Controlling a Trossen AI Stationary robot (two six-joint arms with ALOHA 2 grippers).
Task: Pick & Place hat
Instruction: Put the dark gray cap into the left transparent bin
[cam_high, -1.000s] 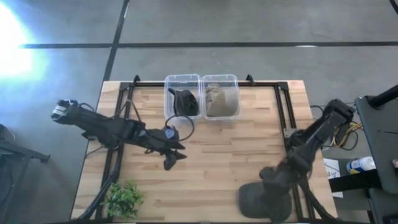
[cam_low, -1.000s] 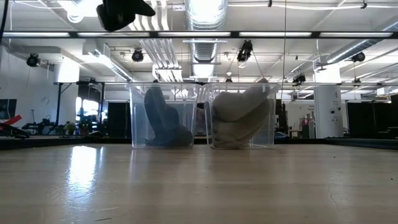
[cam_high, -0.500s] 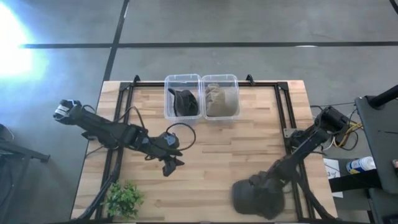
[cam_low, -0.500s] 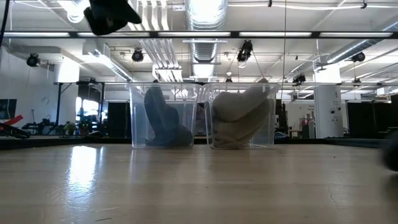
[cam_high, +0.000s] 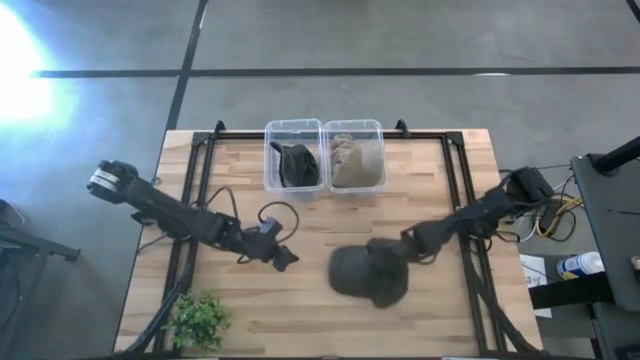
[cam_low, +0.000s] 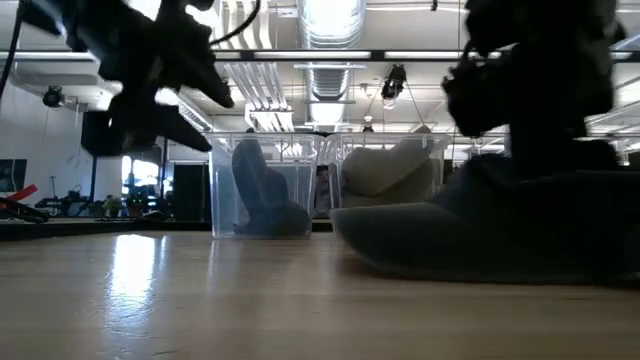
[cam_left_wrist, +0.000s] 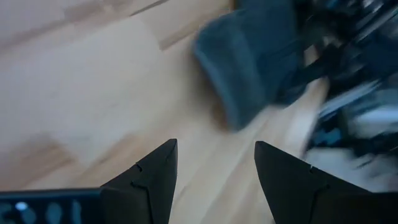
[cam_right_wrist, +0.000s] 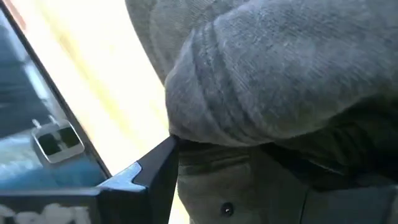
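A dark grey knitted hat (cam_high: 365, 277) lies near the table's middle, also shown in the low view (cam_low: 480, 240) and the left wrist view (cam_left_wrist: 249, 62). My right gripper (cam_high: 397, 248) comes in from the table's right and is shut on the hat's right side. My left gripper (cam_high: 281, 256) hangs open over bare wood just left of the hat, touching nothing; in its wrist view (cam_left_wrist: 214, 171) the fingers stand wide apart. Two clear bins stand at the far edge. The left one holds a dark hat (cam_high: 296, 164), the right one a tan hat (cam_high: 352, 160). My right gripper holds the grey hat by a bunched fold of knit (cam_right_wrist: 217, 118) at the hat's right side (cam_high: 388, 252), coming in slanting from the table's right. Both fingers show under the fold. The hat's underside seems to lie on the table (cam_low: 430, 270).
A small green plant (cam_high: 198, 320) stands at the near left corner. A black frame (cam_high: 455, 180) runs along the table's sides and far edge. The clear bins (cam_high: 324, 128) sit at the far middle. Bare wood lies between the bins and the hat.
My right gripper has swept from the near right corner toward the table's middle, taking the hat along with it to the left and farther from the near edge. My left gripper has come down lower and shifted slightly toward the near edge, staying open.
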